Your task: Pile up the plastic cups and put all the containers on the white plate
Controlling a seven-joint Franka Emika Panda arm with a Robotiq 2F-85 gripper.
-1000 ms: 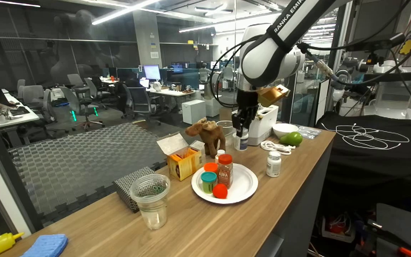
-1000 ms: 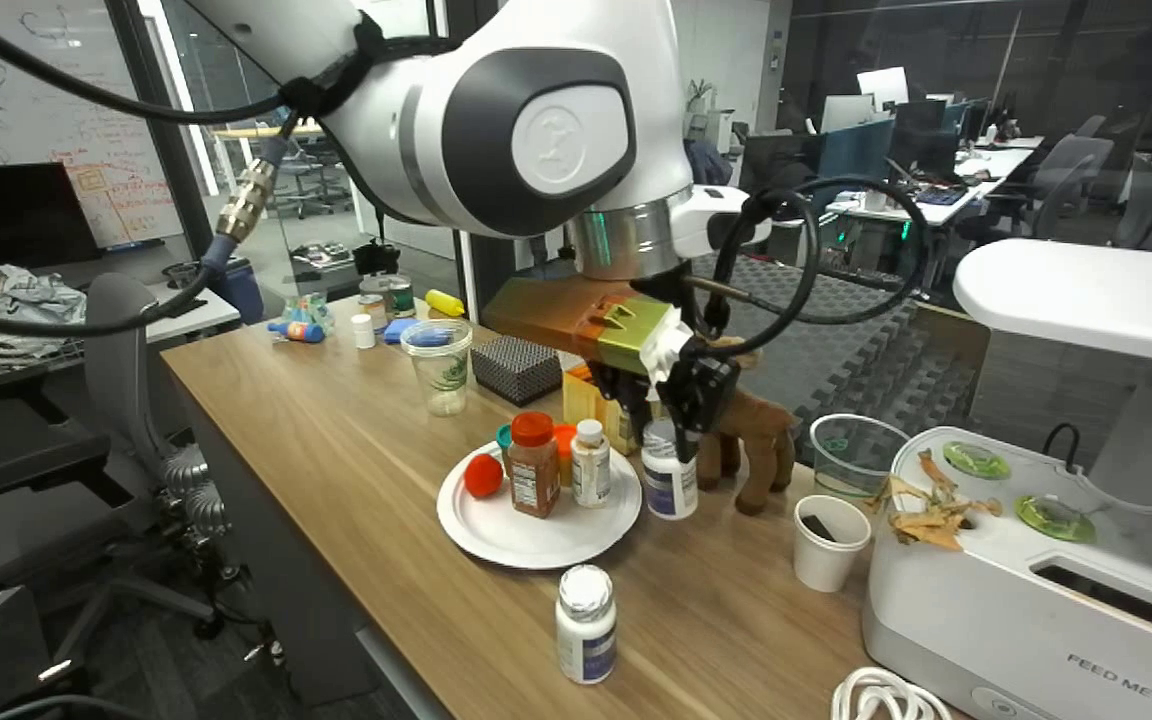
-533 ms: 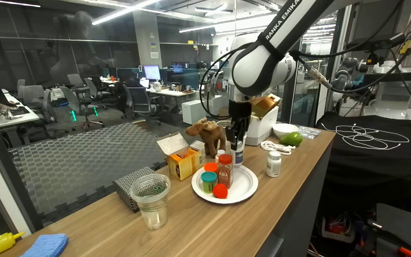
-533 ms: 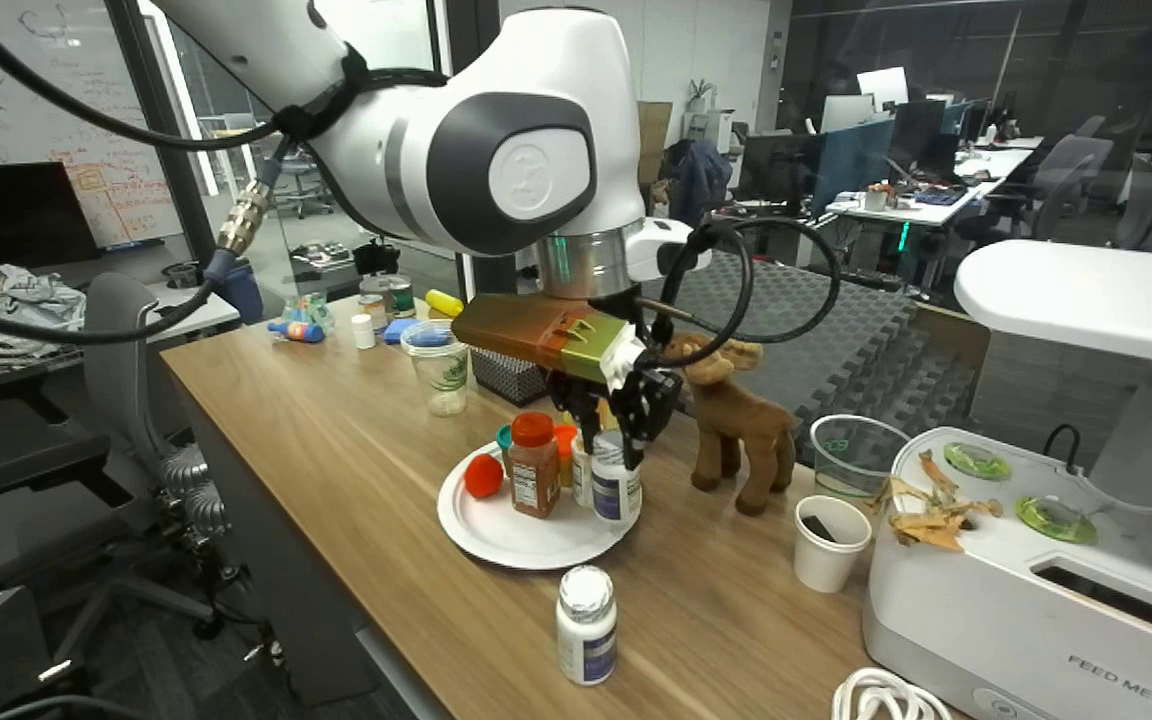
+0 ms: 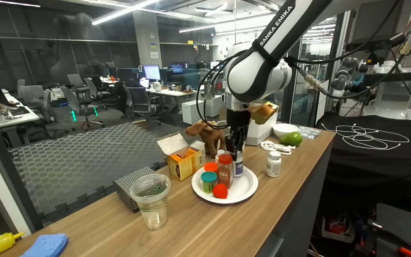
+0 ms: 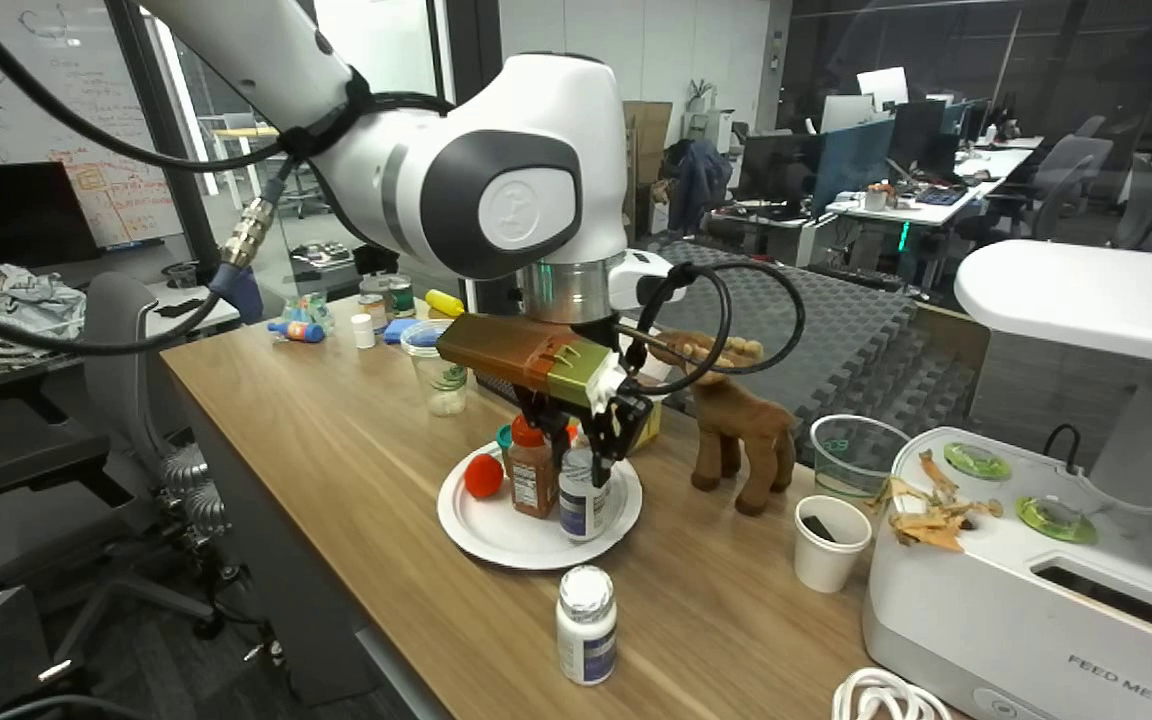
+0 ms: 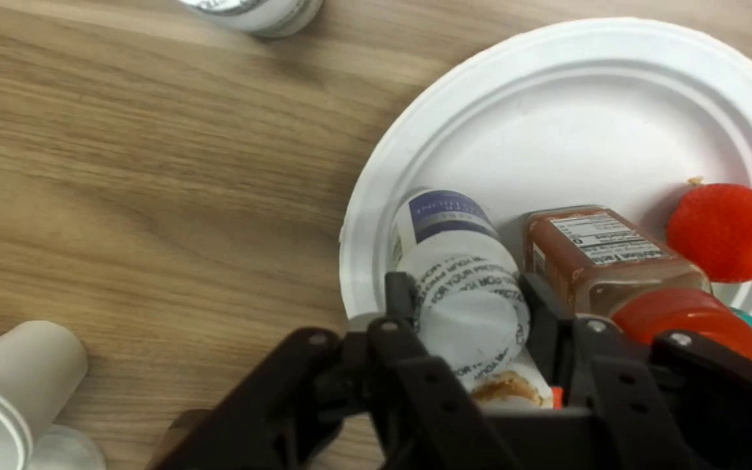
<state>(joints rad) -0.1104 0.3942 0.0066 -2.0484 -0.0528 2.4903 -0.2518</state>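
Note:
My gripper [image 7: 467,294] is shut on a white bottle with a purple label [image 6: 582,508], fingers on both sides of its cap. The bottle stands upright low over the white plate [image 6: 481,535]; whether its base touches cannot be told. Also on the plate are a red-capped spice jar [image 5: 226,175], a teal-lidded container [image 5: 209,182], an orange-lidded container [image 5: 211,167] and a red round item [image 5: 220,191]. A small white bottle [image 5: 220,152] is mostly hidden behind the jar. Of the clear plastic cups, one cup [image 5: 151,203] stands beyond the plate, another cup [image 6: 856,455] beside the white machine.
A second white bottle [image 6: 586,630] stands on the table near the plate. Around are a yellow tea box [image 5: 184,162], a brown toy moose [image 6: 741,430], a white paper cup [image 6: 829,545], a dark textured box [image 5: 132,189] and the white machine [image 6: 1016,600].
The gripper has carried the purple-labelled bottle from beside the toy moose to over the plate and lowered it there. The other objects have stayed in place.

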